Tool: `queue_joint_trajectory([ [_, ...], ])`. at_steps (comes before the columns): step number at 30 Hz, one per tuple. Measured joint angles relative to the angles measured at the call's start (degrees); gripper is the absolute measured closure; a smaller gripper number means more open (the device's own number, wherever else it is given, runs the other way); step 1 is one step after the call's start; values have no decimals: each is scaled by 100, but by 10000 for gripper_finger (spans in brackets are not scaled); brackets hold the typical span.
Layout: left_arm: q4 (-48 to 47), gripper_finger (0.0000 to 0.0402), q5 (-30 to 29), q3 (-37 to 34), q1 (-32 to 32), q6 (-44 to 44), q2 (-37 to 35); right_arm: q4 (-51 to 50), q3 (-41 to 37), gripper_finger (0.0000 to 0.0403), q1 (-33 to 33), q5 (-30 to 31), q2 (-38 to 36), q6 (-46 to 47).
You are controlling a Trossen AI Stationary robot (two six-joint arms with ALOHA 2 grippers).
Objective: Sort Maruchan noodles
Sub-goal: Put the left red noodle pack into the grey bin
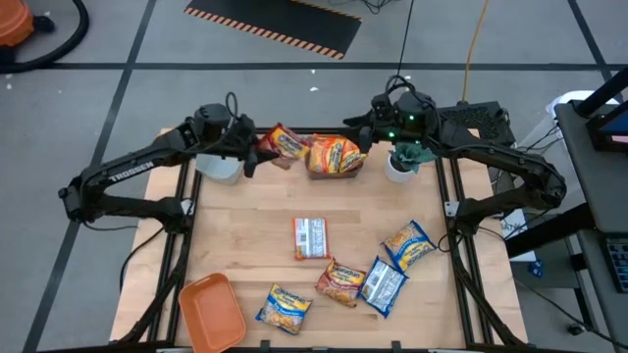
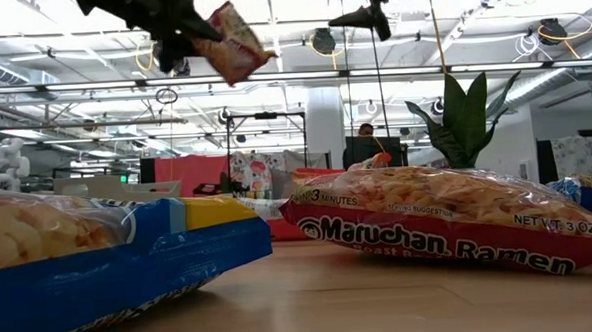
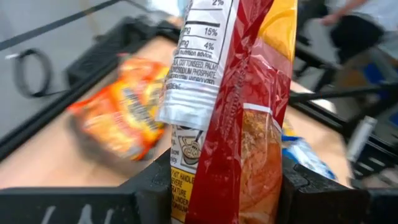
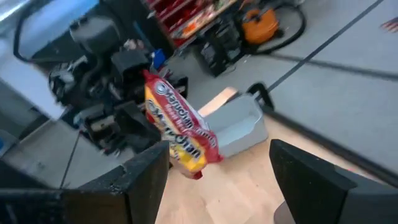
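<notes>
- The tabletop (image 1: 255, 250) is pale wood planks framed by dark rails; grey floor with dark lines lies all around it, and a black mat with striped edging (image 1: 275, 25) sits beyond the far side.
- The left hand (image 1: 253, 149) is raised over the far-left part of the tabletop, clamped on a red packet (image 1: 283, 144) that hangs in the air; in the left wrist view the packet (image 3: 239, 118) stands between the two dark fingers (image 3: 298, 186), nutrition panel showing.
- The right hand (image 1: 365, 126) hovers at the far edge, its fingers (image 4: 311, 171) standing apart with nothing between them.
- Two orange packets lie in a dark bin at the far middle; a white-backed one (image 1: 310, 237) lies mid-table; four more (image 1: 343, 281) are scattered near the front right.
- A potted plant (image 1: 402, 162) stands far right; an orange tray (image 1: 211, 312) front left; a whitish bin (image 1: 220, 165) far left.
- Behind, an open hall with ceiling lights and racks.
</notes>
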Motion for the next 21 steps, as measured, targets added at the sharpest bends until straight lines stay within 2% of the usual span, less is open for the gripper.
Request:
queue_joint_trajectory([
  [6, -578, 263, -854, 0, 342, 81, -135, 26, 2, 133, 106, 608, -87, -50],
  [14, -1857, 253, -1785, 0, 818, 130, -135, 24, 2, 133, 186, 605, -85, 134],
  [21, -2512, 251, -2145, 0, 1178, -98, -135, 25, 2, 133, 210, 594, -85, 219],
])
